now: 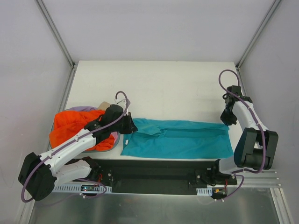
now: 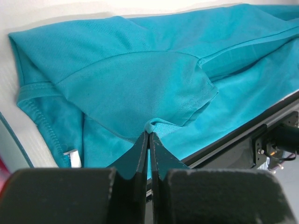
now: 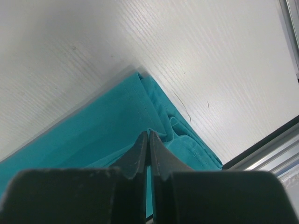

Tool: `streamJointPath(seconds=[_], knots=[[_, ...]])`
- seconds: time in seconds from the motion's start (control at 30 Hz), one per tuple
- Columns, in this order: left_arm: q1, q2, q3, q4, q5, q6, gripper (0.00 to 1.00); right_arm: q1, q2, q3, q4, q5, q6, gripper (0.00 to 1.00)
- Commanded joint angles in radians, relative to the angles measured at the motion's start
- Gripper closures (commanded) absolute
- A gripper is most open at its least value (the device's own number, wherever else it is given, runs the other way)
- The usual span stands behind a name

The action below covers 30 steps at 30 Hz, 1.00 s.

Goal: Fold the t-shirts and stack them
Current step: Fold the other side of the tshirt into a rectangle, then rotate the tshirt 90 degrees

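Observation:
The teal t-shirt (image 1: 180,138) lies folded lengthwise in a long strip along the table's near edge. My left gripper (image 1: 131,126) is shut on a pinch of its cloth at the left end, by the sleeve (image 2: 154,88). My right gripper (image 1: 226,119) is shut on its far right corner (image 3: 154,116). The orange t-shirt (image 1: 74,128) lies crumpled at the left on top of the lavender-pink one (image 1: 110,142).
A small tan card piece (image 1: 105,104) lies behind the orange pile. The black rail (image 1: 154,175) runs along the near edge under the teal shirt's hem. Metal frame posts stand at the table's left and right sides.

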Motion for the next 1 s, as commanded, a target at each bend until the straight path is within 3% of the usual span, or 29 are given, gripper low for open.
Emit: streamJointPath(seconds=[0.0, 0.07, 0.17, 0.3, 0.33, 0.43, 0.47, 0.5, 0.63, 0.73, 0.97], knots=[[-0.012, -0.04, -0.039, 0.007, 0.047, -0.043, 1.0, -0.006, -0.024, -0.014, -0.062, 0.064, 0.053, 0.93], [-0.02, -0.043, -0.071, 0.007, 0.056, -0.056, 0.99, -0.006, -0.029, -0.035, -0.08, 0.084, 0.081, 0.9], [-0.046, -0.051, -0.103, 0.009, 0.064, -0.044, 0.87, -0.006, -0.046, -0.074, -0.076, 0.114, 0.104, 0.85], [-0.07, -0.09, -0.116, 0.009, 0.095, -0.021, 0.59, -0.008, -0.066, -0.066, -0.096, 0.136, 0.127, 0.31], [-0.075, -0.1, -0.113, 0.007, 0.096, -0.009, 0.47, -0.008, -0.072, -0.062, -0.102, 0.136, 0.13, 0.24], [-0.083, -0.121, -0.093, 0.007, 0.095, 0.008, 0.34, -0.008, -0.095, -0.045, -0.116, 0.108, 0.122, 0.08], [-0.087, -0.112, -0.076, 0.01, 0.096, 0.013, 0.01, -0.006, -0.102, -0.045, -0.104, 0.085, 0.113, 0.07], [-0.087, -0.104, -0.065, 0.01, 0.106, 0.029, 0.01, -0.006, -0.112, -0.046, -0.096, 0.053, 0.09, 0.01], [-0.096, -0.017, -0.004, 0.035, 0.129, 0.046, 0.01, 0.005, -0.149, -0.078, -0.005, -0.248, 0.012, 0.03], [-0.098, 0.087, 0.039, 0.058, 0.132, 0.033, 0.01, 0.023, -0.15, -0.103, 0.053, -0.381, -0.014, 0.03], [-0.098, 0.363, 0.094, 0.087, 0.185, -0.016, 0.01, 0.041, -0.074, -0.129, 0.094, -0.456, -0.007, 0.03]])
